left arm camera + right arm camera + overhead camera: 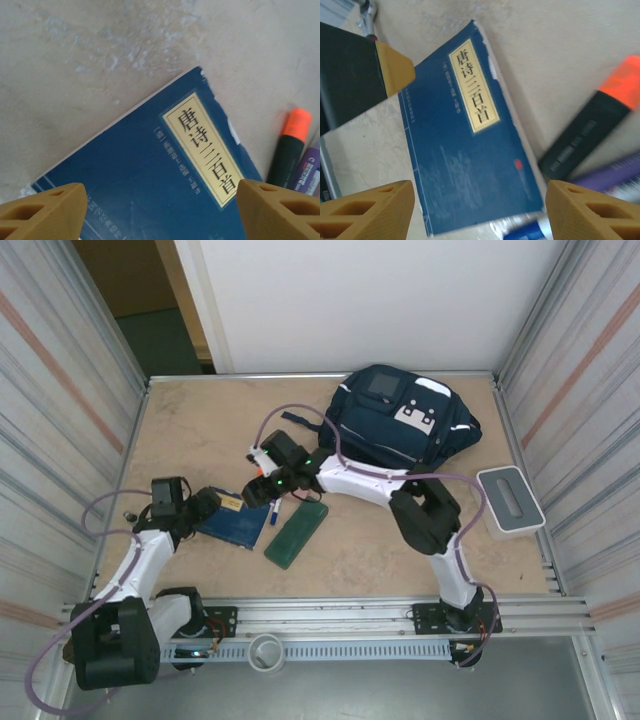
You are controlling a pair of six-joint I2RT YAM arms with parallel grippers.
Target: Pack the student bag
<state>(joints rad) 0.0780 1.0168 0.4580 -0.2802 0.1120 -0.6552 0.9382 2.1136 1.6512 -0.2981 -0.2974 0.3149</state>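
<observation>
left gripper [160,200]: fingers spread, empty, low over book [150,175] | right gripper [479,196]: fingers spread, empty, over the book's far side | markers [585,135]: just beside book | green case [297,533]: right of book | bag [400,420]: on table's far edge, right of centre, apart from both grippers

Bare table [200,430] left of student bag [400,420]; book [150,185], markers [587,135], green case [297,534] clustered left of centre
</observation>
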